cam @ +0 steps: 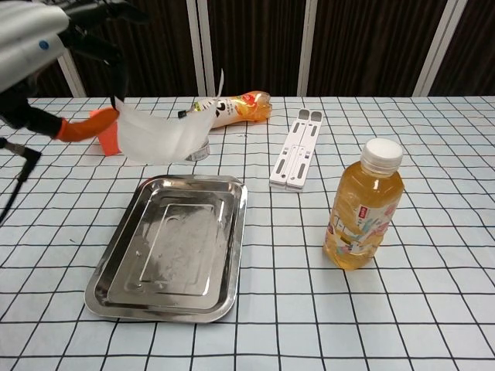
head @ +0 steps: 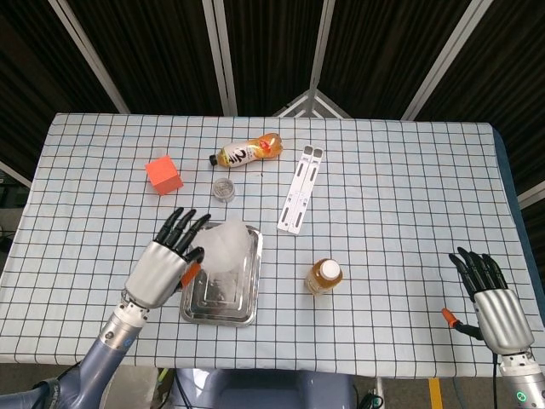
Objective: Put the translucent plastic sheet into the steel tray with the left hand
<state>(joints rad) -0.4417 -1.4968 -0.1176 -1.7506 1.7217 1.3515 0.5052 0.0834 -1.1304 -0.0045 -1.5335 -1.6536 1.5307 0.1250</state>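
Two hands in frame. Left hand [head: 162,266] is raised above the table over the steel tray's [head: 197,312] left side, pinching the translucent plastic sheet [head: 223,247] at one edge between thumb and a finger; the other fingers [head: 180,225] are spread. The sheet is off the table, hanging in the air over the tray's far half, not touching it in the chest view, where it [cam: 158,135] droops from the left hand [cam: 35,46] in front of the orange cube [cam: 104,131]. Tray [cam: 116,263] lies flat on the checked tablecloth [head: 383,187] with nothing in it.

Beyond the tray: orange cube [head: 163,175] at far left, small round tin [head: 224,188] just behind the tray's far edge, orange drink bottle lying on its side [head: 247,151] further back. White folding stand [head: 301,188] lies flat to the right of the tin, well apart from the tray. Upright capped juice bottle [head: 324,277] stands right of the tray, near but not touching.

Right hand [head: 490,294] is at the far right by the table's near edge, fingers apart and extended, holding nothing.
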